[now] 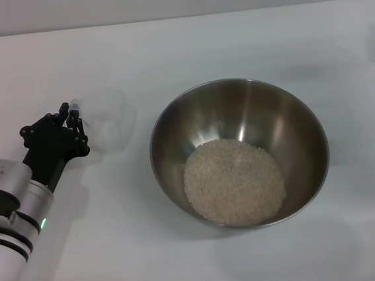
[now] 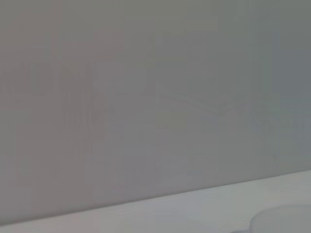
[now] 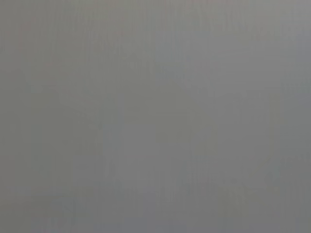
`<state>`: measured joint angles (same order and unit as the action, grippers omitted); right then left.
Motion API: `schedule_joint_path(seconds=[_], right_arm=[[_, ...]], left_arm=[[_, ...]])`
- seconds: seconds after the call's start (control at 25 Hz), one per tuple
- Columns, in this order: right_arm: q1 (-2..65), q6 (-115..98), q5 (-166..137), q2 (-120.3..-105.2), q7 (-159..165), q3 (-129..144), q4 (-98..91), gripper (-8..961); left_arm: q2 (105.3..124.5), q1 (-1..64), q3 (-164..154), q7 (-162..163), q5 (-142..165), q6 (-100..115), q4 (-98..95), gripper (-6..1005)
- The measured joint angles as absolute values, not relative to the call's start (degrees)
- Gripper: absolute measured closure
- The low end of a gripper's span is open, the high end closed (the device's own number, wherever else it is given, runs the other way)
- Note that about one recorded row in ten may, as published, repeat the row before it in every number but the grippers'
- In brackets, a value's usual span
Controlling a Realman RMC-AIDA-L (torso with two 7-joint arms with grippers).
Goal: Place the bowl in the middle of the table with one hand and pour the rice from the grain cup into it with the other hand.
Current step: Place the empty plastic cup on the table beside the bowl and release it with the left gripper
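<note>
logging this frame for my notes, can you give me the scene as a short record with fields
bowl: stainless-steel mixing bowl, upright near the table's middle
rice: pale heap in the bowl's bottom
grain cup: translucent cup, left of the bowl, upright and apparently empty
left gripper: at the cup's handle side; grip unclear
right gripper: not in view
table: white tabletop

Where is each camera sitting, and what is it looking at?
Head view: high up, looking down at the white table, the shiny steel bowl of pale rice, the frosted plastic cup and the left arm's black end effector.
Left wrist view: shows a grey wall over a white table edge; no arm shows.
Right wrist view: plain grey only.
Shared: the table.
</note>
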<state>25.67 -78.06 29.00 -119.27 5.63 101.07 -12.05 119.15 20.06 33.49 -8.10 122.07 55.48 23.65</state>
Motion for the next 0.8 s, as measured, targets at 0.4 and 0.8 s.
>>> schedule_joint_path(seconds=[0.4,0.8], right_arm=[[25.93,-77.77,29.00,-119.13,5.53,101.06,-12.04,498],[26.14,-77.13,29.00,-119.09,5.27,101.15,-11.98,496]], left_arm=[[118.77,17.37,33.30,-4.60,122.70,56.25,23.43,766],[118.88,11.87,29.02,-4.57,122.85,67.53,23.05,520]])
